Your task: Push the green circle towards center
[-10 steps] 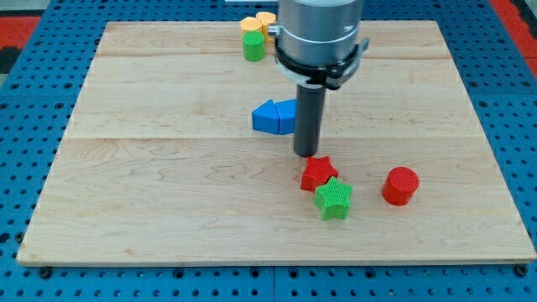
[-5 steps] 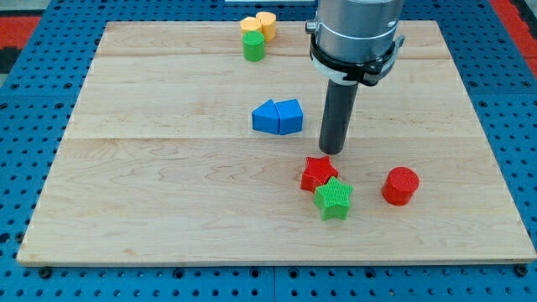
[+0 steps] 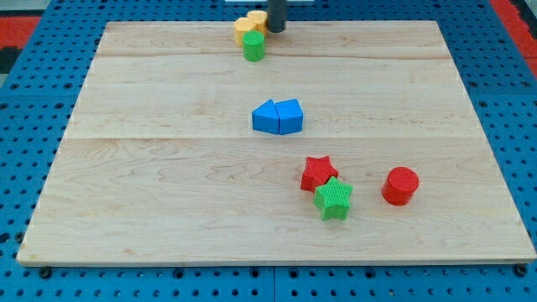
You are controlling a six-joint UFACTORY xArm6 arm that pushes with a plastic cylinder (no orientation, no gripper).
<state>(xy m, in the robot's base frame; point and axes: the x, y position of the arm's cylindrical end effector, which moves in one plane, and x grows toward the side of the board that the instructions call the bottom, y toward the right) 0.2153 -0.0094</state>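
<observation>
The green circle (image 3: 253,47) is a small green cylinder near the top edge of the wooden board (image 3: 168,193), left of the middle. A yellow block (image 3: 249,25) touches it from above. My tip (image 3: 274,30) is at the view's top, just up and right of the green circle, beside a second yellow block. That yellow block is just left of the rod.
Two blue blocks (image 3: 278,117) sit together near the board's centre. A red star (image 3: 319,173) and a green star (image 3: 334,198) touch at the lower right. A red cylinder (image 3: 400,185) stands to their right.
The rod has moved from beside the red star up to the view's top, next to the yellow blocks and the green circle. The arm body has left the view. The two yellow blocks have moved a little to the left.
</observation>
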